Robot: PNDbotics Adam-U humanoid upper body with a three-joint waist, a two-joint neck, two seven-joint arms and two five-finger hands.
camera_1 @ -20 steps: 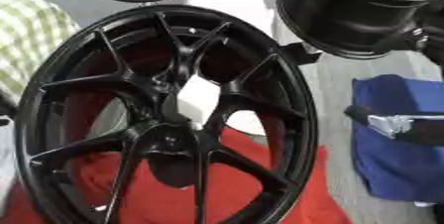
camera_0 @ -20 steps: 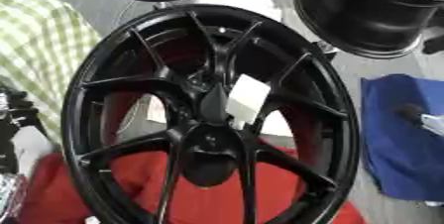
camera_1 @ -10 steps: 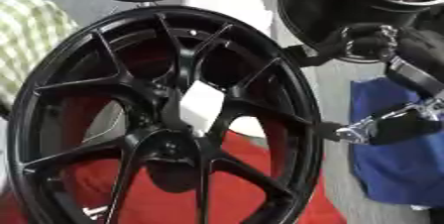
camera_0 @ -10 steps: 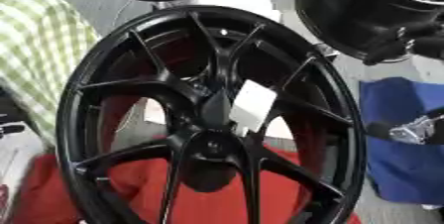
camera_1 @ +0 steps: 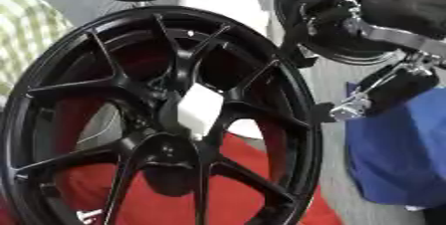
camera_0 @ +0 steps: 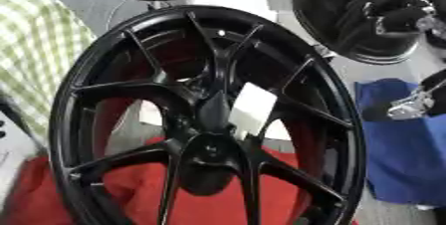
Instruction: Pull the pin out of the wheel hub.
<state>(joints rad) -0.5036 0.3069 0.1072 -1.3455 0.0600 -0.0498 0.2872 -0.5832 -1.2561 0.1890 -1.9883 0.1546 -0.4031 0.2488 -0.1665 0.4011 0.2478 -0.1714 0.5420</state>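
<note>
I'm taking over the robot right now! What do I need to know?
Right hand: coming in from the upper right, beside the wheel's right rim, not touching it. Its fingers are open.
Left hand: not in view.
Wheel: big black one, lying flat over a red cloth; blue cloth to its right.
Pin: I cannot make it out at the hub.
Done: nothing yet, it seems.
Left: reach the hub, find the pin, pull it out.

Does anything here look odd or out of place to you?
The big black wheel hub lies flat over a red cloth. A white patch shows between its spokes; I cannot tell what it is. The right robot hand is near the rim, not touching.
</note>
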